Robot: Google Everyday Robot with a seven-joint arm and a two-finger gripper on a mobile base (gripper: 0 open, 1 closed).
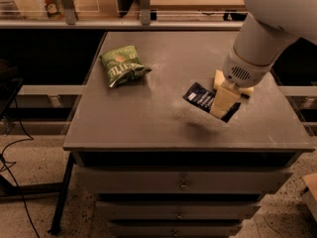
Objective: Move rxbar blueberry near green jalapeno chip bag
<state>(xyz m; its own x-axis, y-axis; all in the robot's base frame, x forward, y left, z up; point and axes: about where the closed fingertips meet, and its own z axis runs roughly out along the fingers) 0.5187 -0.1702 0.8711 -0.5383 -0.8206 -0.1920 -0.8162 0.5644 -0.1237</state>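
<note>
The green jalapeno chip bag [123, 66], a puffy pouch of crinkled glossy foil, lies at about ten o'clock on the matte grey table [143, 118]. It is well apart from the rxbar blueberry [199, 96], a flat, slick navy wrapper hanging tilted above the surface near three o'clock. The gripper [224, 103] is clamped just right of the bar's middle, so I judge the thin film could slip or swing loose in transit. It could also clip the soft pale yellow block [218, 77] just behind it.
</note>
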